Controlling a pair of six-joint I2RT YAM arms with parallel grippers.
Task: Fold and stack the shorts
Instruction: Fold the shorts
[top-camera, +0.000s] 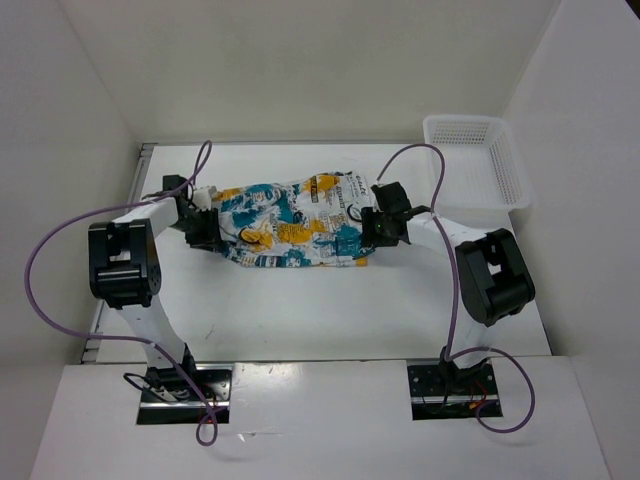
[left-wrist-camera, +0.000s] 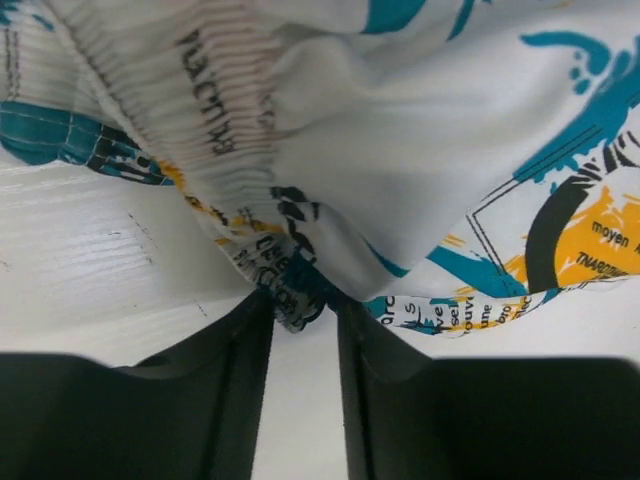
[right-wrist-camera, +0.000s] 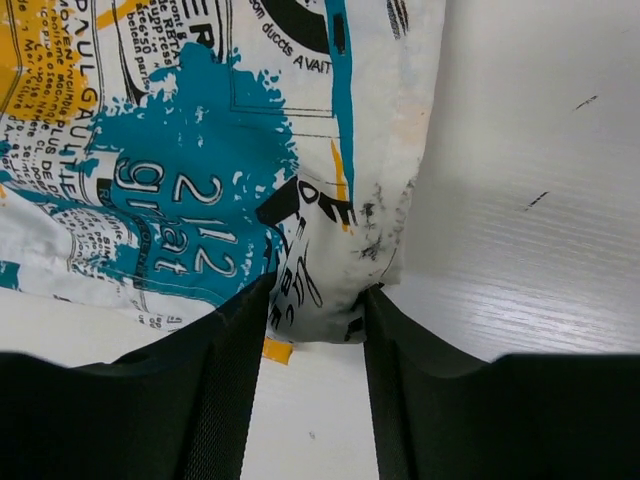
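The shorts (top-camera: 295, 222) lie spread across the middle of the table, white with teal, yellow-orange and black print. My left gripper (top-camera: 213, 232) is at their left end. In the left wrist view its jaws (left-wrist-camera: 302, 305) pinch a bunched bit of the elastic waistband edge (left-wrist-camera: 290, 290). My right gripper (top-camera: 375, 228) is at the right end. In the right wrist view a printed corner of the shorts (right-wrist-camera: 330, 290) fills the gap between its fingers (right-wrist-camera: 318, 300) and touches both.
A white mesh plastic basket (top-camera: 478, 160) stands at the back right corner of the table. White walls close in the table on the left, back and right. Purple cables loop over both arms.
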